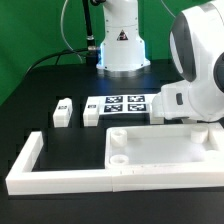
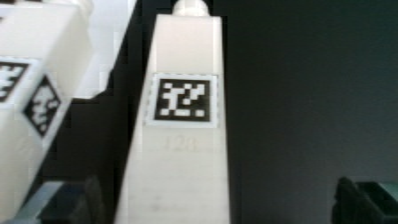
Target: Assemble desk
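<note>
Two small white desk legs (image 1: 63, 112) stand side by side on the black table (image 1: 60, 85) in the exterior view, just to the exterior view's left of the marker board (image 1: 122, 102). The desk top (image 1: 165, 152), a white tray with a raised rim and round corner holes, lies in front of that board, inside the corner made by the long white border bars (image 1: 70, 182). The arm's bulky white wrist (image 1: 190, 95) looms over the tray's far edge on the exterior view's right and hides the tool from this side. Behind stand the robot base (image 1: 122, 45), dark cables and a green backdrop (image 1: 20, 40). In the wrist view, the gripper (image 2: 210, 205) is spread wide and holds nothing. Its dark fingertips (image 2: 54, 200) stand clear on either side of a long tagged leg (image 2: 183, 140) lying on the black surface. Another tagged white block (image 2: 32, 90) sits close beside that leg, with a narrow dark gap between them.
</note>
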